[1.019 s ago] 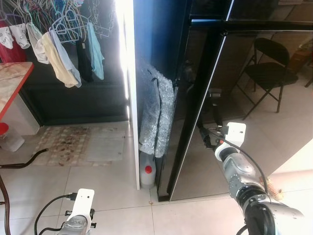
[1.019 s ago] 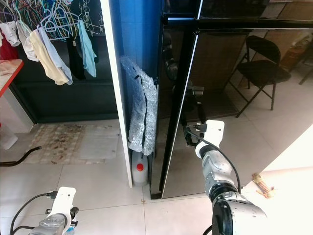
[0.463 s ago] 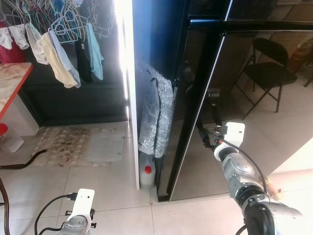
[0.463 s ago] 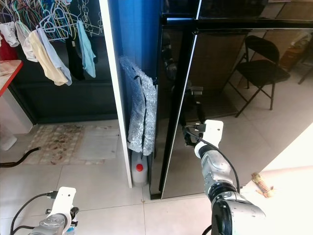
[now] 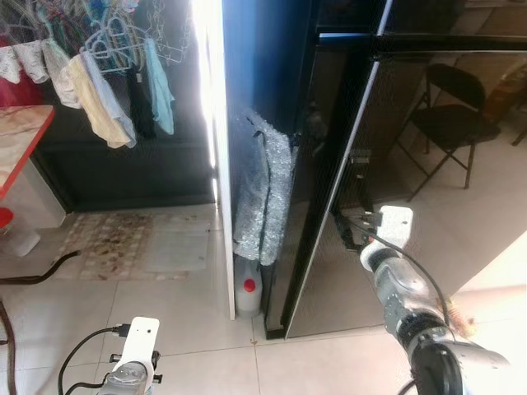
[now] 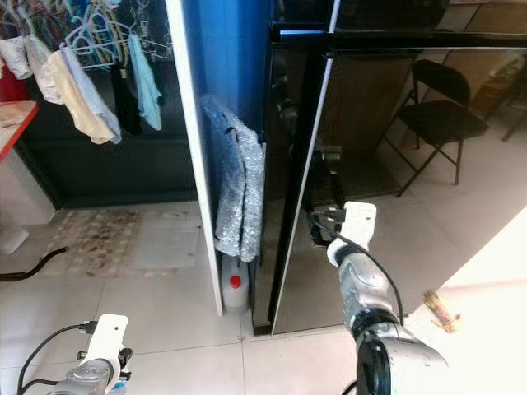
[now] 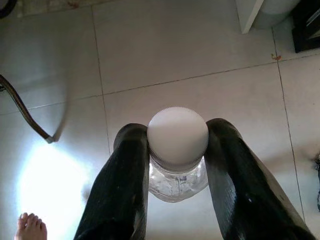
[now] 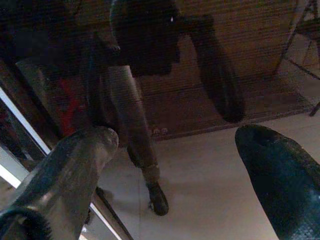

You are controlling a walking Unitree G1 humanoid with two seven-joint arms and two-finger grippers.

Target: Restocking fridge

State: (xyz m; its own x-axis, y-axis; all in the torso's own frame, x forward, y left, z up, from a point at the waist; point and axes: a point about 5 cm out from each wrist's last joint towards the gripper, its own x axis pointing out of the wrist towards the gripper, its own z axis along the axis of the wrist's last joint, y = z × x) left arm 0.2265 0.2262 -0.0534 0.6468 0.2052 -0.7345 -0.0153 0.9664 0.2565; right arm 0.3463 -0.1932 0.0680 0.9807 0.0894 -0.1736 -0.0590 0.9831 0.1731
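**Right claw up at the fridge door, bottle waiting low on the left**

Pale floor tiles [image 5: 181, 329] run across the lower frame, and at upper left laundry [image 5: 99, 90] hangs on hangers over a patterned mat [image 5: 115, 243]. Centre frame stands the black fridge [image 5: 395, 156], its glossy door [image 6: 370, 164] mirroring a folding chair at upper right. Tucked between a white panel [image 5: 221, 164] and the fridge's side is a sheet of bubble wrap [image 5: 263, 193], with a red-capped jug [image 5: 249, 295] on the floor beneath it.

Right gripper [image 8: 175, 165] is raised at the door's left edge, lower centre-right of the head views — fingers spread wide, nothing between them, their reflection in the glass ahead.

Down at the lower left, the left gripper [image 7: 177, 145] is clamped on the neck of a clear bottle [image 7: 178, 172] with a white cap [image 7: 178, 137] — held low above the tiles, well apart from the fridge. A bare foot [image 7: 30, 227] shows in the lower left corner of the left wrist view.
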